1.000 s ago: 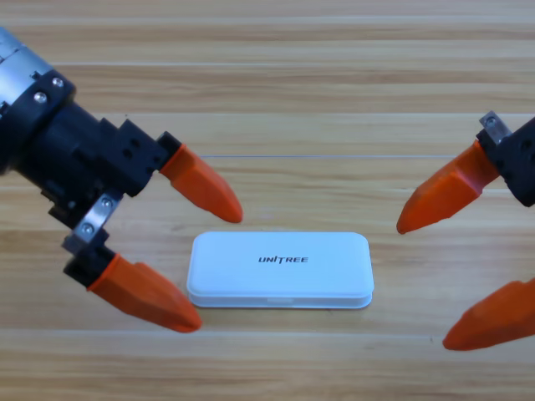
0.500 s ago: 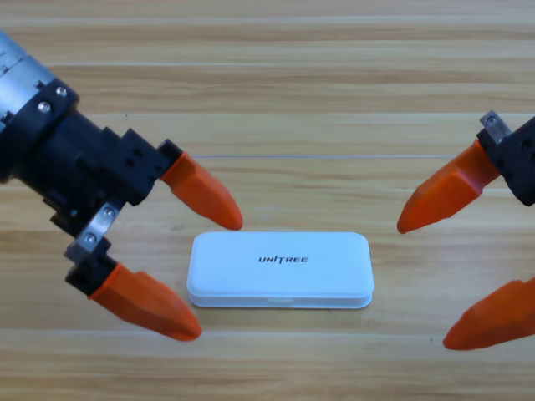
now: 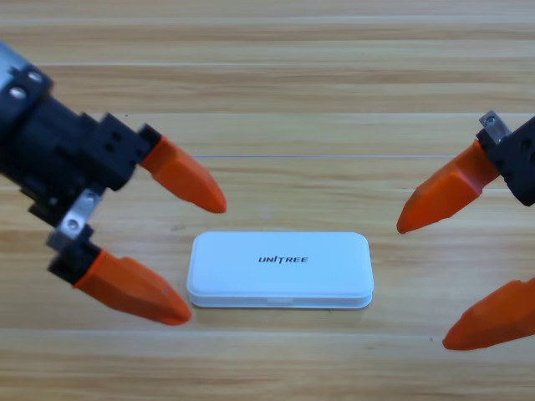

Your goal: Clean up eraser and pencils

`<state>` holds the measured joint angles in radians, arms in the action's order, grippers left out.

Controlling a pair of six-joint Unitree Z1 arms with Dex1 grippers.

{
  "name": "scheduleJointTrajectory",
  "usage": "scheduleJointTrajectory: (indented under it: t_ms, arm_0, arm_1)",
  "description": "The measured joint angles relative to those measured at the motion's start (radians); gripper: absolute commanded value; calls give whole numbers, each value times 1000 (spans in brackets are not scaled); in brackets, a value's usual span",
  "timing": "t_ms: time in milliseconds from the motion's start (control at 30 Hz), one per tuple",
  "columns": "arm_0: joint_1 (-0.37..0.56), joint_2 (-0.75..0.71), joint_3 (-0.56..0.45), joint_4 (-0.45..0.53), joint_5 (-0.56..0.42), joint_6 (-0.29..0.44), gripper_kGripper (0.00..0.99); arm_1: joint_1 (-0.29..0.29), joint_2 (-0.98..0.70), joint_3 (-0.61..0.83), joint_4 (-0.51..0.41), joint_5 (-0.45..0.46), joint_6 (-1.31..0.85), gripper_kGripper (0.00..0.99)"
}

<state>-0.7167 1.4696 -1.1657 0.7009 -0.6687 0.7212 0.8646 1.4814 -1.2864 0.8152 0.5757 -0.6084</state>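
The white case (image 3: 280, 269) is seen lying flat on the worktop (image 3: 276, 100), near the front and in the middle. Its lid is shut. No eraser and no pencils can be seen anywhere. They are most likely inside the case, but that cannot be told, because nothing can be seen through the lid. So the job looks nearly done or all done.

On the left, the left gripper (image 3: 196, 253) is held high above the worktop, to the left of the short end of the case. Its two orange jaws are spread wide apart and nothing is held in them. The lower jaw tip is well above the case corner, so it is not touched.

On the right, the right gripper (image 3: 435, 280) is parked at the edge, well apart from the case. Its jaws are wide apart too, and nothing is held.

Farther back, only bare wood is seen.

A few things could go wrong from here. The case could be bumped by the left jaw tip if the arm is lowered onto it, and it could be slid or spun on the smooth wood. The lid could be popped up if its edge is caught by a jaw. If the lid was not clicked shut, things could be spilled out.
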Motion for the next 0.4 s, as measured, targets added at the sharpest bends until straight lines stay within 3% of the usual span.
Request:
scheduleJointTrajectory:
  t_ms: [400]
  arm_0:
    - [0, -12, 3, -6, 0, 1, 990]
  arm_1:
    - [0, 0, 0, 0, 0, 0, 930]
